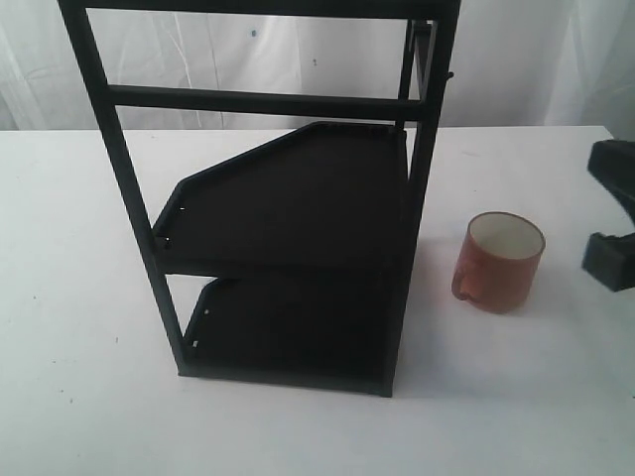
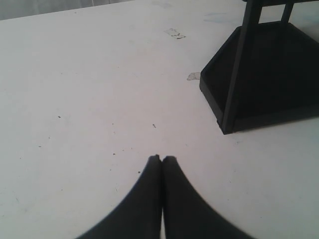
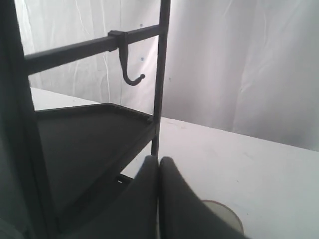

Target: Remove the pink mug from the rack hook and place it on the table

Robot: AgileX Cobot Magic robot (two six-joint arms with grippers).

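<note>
The pink mug (image 1: 499,262) stands upright on the white table (image 1: 79,297), just right of the black rack (image 1: 293,203), with its cream inside facing up. The hook (image 3: 130,75) on the rack's upper bar hangs bare. My right gripper (image 3: 159,158) is shut with nothing in it, raised over the mug, whose rim (image 3: 226,213) shows behind one finger. Dark parts of that arm (image 1: 607,260) show at the right edge of the exterior view, apart from the mug. My left gripper (image 2: 162,157) is shut and empty over bare table, short of the rack's base (image 2: 259,69).
A white curtain (image 1: 526,59) hangs behind the table. Two bits of tape (image 2: 174,33) lie on the tabletop near the rack's base. The rack's two shelf trays hold nothing.
</note>
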